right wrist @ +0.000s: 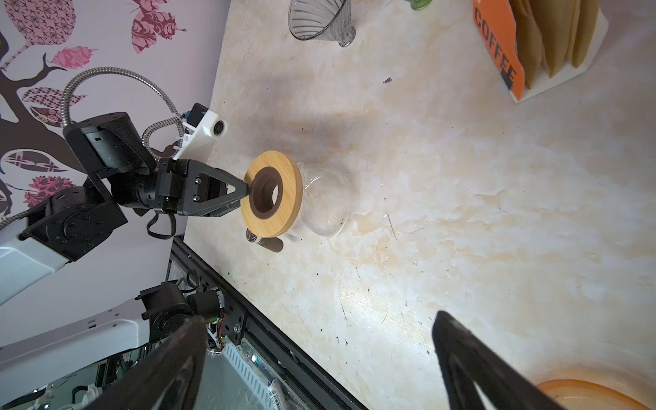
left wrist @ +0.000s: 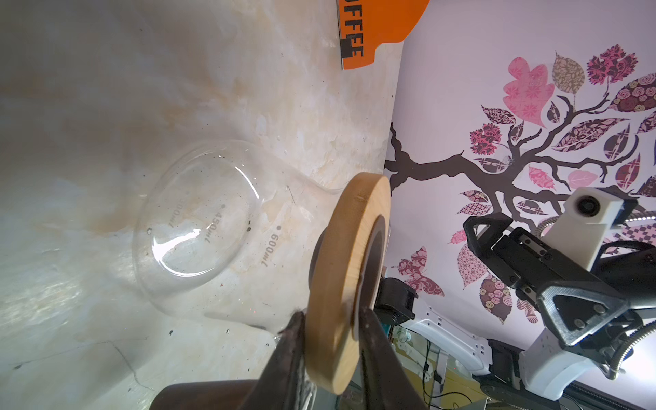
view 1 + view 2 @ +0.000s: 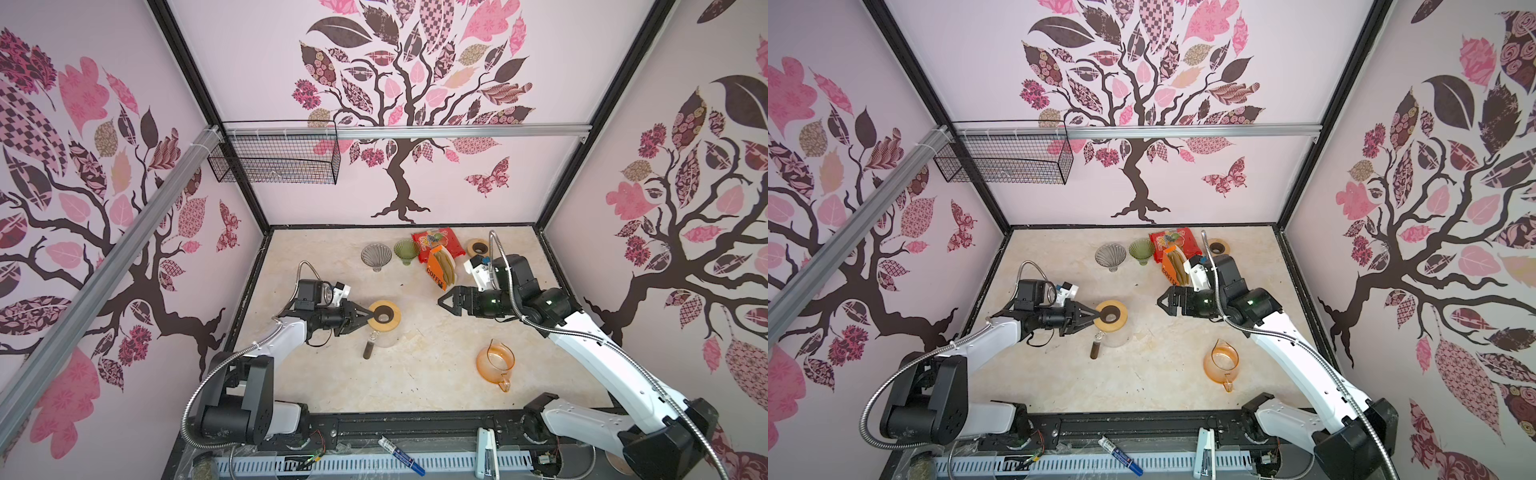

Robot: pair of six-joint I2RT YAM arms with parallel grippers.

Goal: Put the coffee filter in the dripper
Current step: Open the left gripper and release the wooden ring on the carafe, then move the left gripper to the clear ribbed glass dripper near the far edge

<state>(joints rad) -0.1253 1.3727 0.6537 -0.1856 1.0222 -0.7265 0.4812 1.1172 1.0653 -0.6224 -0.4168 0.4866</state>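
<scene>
Coffee filters (image 1: 553, 39) sat in orange holder (image 1: 497, 53), none taken; grey dripper (image 3: 376, 254) empty. Left jaws pinched wooden ring (image 3: 384, 318); right jaws wide, empty. Everything left.

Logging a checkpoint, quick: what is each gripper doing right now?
Left gripper: shut on the wooden ring.
Right gripper: open, holding nothing.

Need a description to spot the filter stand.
Far across the table, right of the grey dripper and green dripper, lies a red packet. The filter stand sits in front of it: orange front marked COFFEE, alone holding brown paper filters.
</scene>
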